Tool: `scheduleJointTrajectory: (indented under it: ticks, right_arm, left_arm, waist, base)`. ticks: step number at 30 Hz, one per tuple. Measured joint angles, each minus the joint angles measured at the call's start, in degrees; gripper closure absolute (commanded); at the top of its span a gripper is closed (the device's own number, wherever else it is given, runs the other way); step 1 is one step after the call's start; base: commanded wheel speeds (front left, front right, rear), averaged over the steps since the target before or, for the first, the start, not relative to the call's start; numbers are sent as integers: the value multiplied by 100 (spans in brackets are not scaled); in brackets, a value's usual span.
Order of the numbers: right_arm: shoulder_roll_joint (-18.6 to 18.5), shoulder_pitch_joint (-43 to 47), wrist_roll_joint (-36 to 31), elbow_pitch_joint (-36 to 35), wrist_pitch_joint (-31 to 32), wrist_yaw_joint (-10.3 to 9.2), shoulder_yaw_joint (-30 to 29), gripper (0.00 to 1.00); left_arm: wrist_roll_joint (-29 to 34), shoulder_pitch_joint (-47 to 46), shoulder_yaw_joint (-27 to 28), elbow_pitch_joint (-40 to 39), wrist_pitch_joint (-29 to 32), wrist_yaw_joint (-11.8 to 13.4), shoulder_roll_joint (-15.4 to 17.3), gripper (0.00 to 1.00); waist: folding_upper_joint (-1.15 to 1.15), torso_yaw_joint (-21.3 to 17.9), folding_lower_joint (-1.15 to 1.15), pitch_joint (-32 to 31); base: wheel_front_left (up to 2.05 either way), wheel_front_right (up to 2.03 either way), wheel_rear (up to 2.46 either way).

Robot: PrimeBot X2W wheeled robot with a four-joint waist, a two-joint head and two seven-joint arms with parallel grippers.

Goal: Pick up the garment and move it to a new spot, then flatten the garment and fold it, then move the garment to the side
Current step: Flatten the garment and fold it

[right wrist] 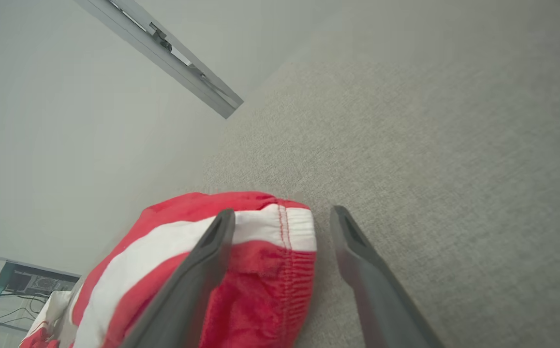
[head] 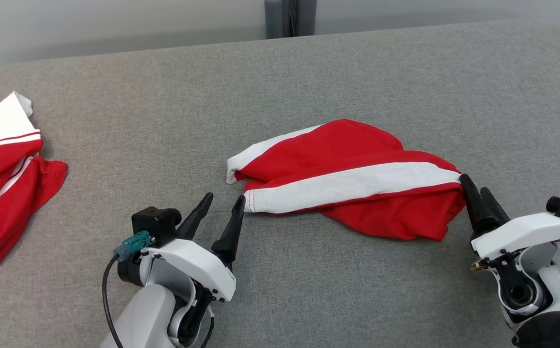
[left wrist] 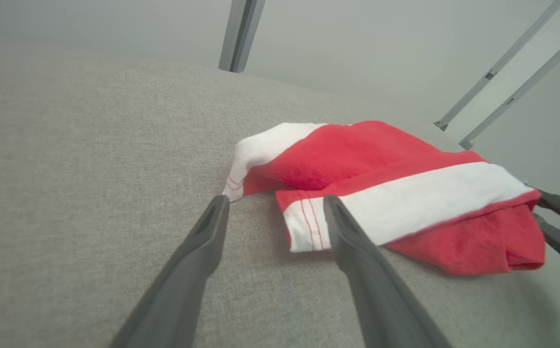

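Now the red-and-white garment (head: 352,179) lies crumpled mid-table (head: 309,72). Left gripper (head: 224,198) spread, empty, just beside its near-left hem. Right gripper (head: 472,183) spread at its right end, one finger over cloth. Second garment (head: 4,183) at left edge.

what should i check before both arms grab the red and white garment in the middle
1. Left gripper, fingers spread: ok.
2. Right gripper, fingers spread: ok.
3. Left gripper lined up with the white-hemmed end of the garment: ok.
4. Right gripper at the elastic end, one finger over the cloth: ok.
5. Cloth actually between either gripper's fingers: cannot tell.
6. Garment lying flat on the table: not ok, it is bunched and folded over itself.
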Motion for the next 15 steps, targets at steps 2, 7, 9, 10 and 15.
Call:
scheduleJointTrajectory:
  ticks: [2,7,9,10,15]
  right_arm:
    - [-87,-74,240,76,94,0,69,0]
    - [-168,-229,766,145,301,0,238,0]
    - [-224,-259,1032,229,468,0,307,0]
    - [-230,-260,1127,263,559,-1,343,0]
    - [-394,-364,1301,282,748,-1,516,0]
  left_arm:
    - [-80,-63,-34,16,64,-22,-9,0]
    - [-385,-115,-141,30,205,-105,-34,0]
    - [-568,-168,-221,25,321,-123,-40,0]
    - [-634,-168,-256,38,371,-142,-44,0]
    - [-878,-175,-410,55,616,-165,-54,0]
  waist:
    - [0,34,0,48]
    - [0,107,0,131]
    - [0,122,0,144]
    - [0,121,0,142]
    - [0,89,0,148]
  base:
    - [0,0,0]
    - [0,0,0]
    - [0,0,0]
    - [0,0,0]
    - [0,0,0]
